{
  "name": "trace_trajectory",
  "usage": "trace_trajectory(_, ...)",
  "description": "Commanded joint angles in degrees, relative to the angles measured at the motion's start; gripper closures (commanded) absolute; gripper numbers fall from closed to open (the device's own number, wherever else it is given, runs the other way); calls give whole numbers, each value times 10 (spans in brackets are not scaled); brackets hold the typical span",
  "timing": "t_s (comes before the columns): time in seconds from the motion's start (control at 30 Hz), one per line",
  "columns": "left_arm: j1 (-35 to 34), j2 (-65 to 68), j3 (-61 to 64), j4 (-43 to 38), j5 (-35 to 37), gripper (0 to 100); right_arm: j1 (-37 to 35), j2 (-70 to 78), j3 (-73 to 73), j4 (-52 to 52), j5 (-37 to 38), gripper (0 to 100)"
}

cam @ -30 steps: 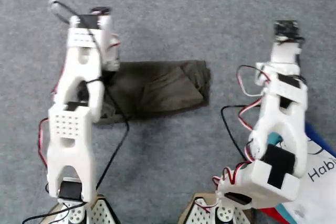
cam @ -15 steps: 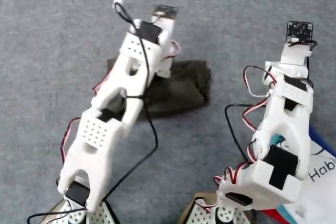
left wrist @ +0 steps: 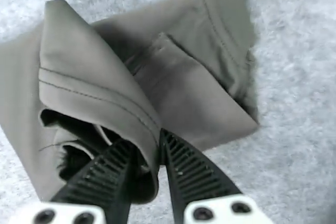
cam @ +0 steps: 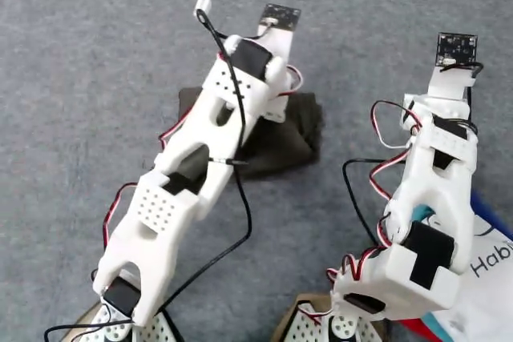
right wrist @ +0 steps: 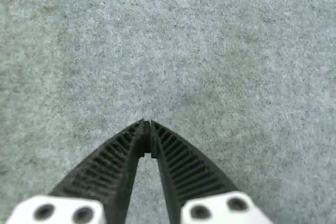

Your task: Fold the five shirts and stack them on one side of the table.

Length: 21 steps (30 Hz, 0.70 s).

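The dark olive shirt (cam: 292, 130) lies near the middle of the grey tabletop (cam: 80, 78), somewhat toward its far edge, already doubled into a rough rectangle. The left claw (left wrist: 149, 140) is pinched nearly shut on a raised flap of it: a stitched hem edge stands up from the cloth and runs down between the two ribbed fingers. Lifting that edge clear of the layer beneath looks like the way to carry it across the shirt for another fold, and the left arm (cam: 200, 166) stretches diagonally over the garment to suit.

The right claw (right wrist: 147, 124) is fully closed with nothing in it, hanging over bare tabletop well apart from the shirt, toward the right edge. It appears to be parked out of the fold's way.

From above, the left arm covers the shirt's left half and the grip itself, so how much cloth is lifted is hard to judge. Under the raised flap the wrist view shows a dark pocket whose layers cannot be sorted out. At the near right corner a white printed item (cam: 489, 278) with blue and red edges is cut off by the right arm (cam: 433, 182) and the frame. Whether it is a shirt cannot be told.
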Motion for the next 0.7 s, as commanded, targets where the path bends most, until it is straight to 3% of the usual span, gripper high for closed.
trace_trajectory(0.0, 30, -8, -21, -13, 5, 981, 7, -2, 1, -11, -4, 987)
trace_trajectory(0.47, 43, 64, -26, -110, 55, 976, 7, -2, 1, -11, -4, 987)
trace_trajectory(0.67, 31, 62, -49, -97, 72, 791, 7, -2, 1, -11, -4, 986)
